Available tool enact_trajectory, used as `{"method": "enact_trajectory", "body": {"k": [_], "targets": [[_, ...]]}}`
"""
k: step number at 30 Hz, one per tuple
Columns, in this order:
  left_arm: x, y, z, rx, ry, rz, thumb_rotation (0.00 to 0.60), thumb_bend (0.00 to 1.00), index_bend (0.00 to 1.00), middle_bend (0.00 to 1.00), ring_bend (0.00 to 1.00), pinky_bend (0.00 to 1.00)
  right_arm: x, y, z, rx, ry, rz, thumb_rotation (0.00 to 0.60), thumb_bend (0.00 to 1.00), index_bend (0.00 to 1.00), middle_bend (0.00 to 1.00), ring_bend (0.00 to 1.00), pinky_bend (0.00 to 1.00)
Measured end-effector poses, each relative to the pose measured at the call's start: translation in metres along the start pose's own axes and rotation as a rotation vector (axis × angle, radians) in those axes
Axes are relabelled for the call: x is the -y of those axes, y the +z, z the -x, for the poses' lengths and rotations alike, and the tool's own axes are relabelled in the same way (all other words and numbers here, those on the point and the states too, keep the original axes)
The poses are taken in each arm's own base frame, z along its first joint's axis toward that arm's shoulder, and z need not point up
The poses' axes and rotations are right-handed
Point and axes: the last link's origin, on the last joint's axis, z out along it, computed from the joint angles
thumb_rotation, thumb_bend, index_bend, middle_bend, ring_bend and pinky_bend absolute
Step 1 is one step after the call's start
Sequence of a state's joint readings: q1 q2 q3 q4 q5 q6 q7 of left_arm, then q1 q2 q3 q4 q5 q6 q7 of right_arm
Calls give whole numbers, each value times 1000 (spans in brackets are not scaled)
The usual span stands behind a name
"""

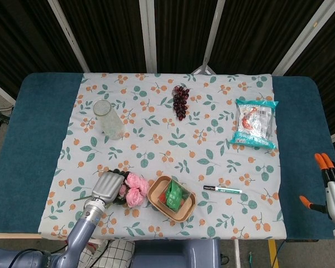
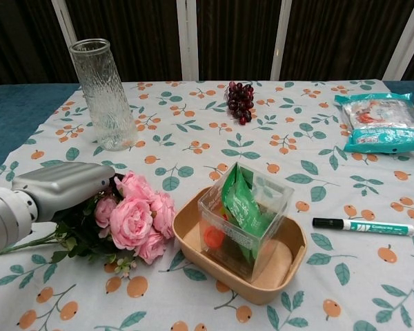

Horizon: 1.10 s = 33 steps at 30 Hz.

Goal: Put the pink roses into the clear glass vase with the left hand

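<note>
The pink roses (image 1: pixel 135 188) (image 2: pixel 134 217) lie on the flowered cloth near the front left, blooms pointing toward a tan tray. My left hand (image 1: pixel 106 187) (image 2: pixel 62 189) lies palm down over their leafy stems and grips them; its fingers are hidden under its grey back. The clear glass vase (image 1: pixel 108 119) (image 2: pixel 105 93) stands upright and empty at the back left, well apart from the hand. My right hand (image 1: pixel 332 190) hovers at the table's right edge with its orange-tipped fingers spread and nothing in it; only the head view shows it.
A tan tray (image 2: pixel 290 272) (image 1: pixel 156 201) holding a clear box with a green packet sits right beside the roses. A marker (image 2: pixel 362 226) lies to its right. Dark grapes (image 2: pixel 240 100) and a teal snack bag (image 2: pixel 383 124) lie at the back.
</note>
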<state>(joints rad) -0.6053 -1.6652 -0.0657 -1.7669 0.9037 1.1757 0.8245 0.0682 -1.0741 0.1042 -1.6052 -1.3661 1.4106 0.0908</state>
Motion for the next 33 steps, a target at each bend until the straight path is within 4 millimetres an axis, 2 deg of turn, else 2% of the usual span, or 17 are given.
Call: {"method": "enact_trajectory", "body": {"k": [3, 7, 16, 19, 22, 25, 27, 29, 33], "targets": [[-2, 1, 0, -10, 35, 9, 600, 393, 492, 532, 412, 489, -1, 0, -1, -6, 9, 2, 600, 169, 52, 5, 0, 0], [-4, 3, -3, -48, 46, 15, 600, 438, 572, 597, 448, 516, -1, 0, -2, -12, 13, 1, 600, 168, 52, 5, 0, 0], [-1, 4, -30, -189, 22, 13, 600, 441, 564, 588, 450, 499, -1, 1, -1, -5, 16, 3, 600, 169, 52, 5, 0, 0], [1, 4, -45, -240, -35, 33, 600, 440, 554, 581, 451, 496, -1, 1, 0, -4, 13, 4, 600, 168, 52, 5, 0, 0], [5, 3, -69, -291, -116, 70, 600, 436, 550, 575, 451, 496, 0, 2, 2, 1, 9, 5, 600, 168, 52, 5, 0, 0], [8, 2, -106, -356, -175, 123, 600, 434, 549, 576, 451, 496, 1, 2, 5, 11, 5, 8, 600, 168, 52, 5, 0, 0], [6, -1, -138, -414, -175, 170, 600, 434, 547, 576, 450, 496, 1, 3, 5, 13, 4, 12, 600, 167, 52, 4, 0, 0], [-1, -4, -170, -479, -175, 223, 600, 434, 546, 576, 451, 496, 0, 4, 6, 11, 2, 20, 600, 168, 52, 5, 0, 0], [-13, -5, -216, -594, -219, 293, 600, 434, 547, 574, 450, 496, -2, 5, 7, 11, 1, 28, 600, 168, 52, 5, 0, 0]]}}
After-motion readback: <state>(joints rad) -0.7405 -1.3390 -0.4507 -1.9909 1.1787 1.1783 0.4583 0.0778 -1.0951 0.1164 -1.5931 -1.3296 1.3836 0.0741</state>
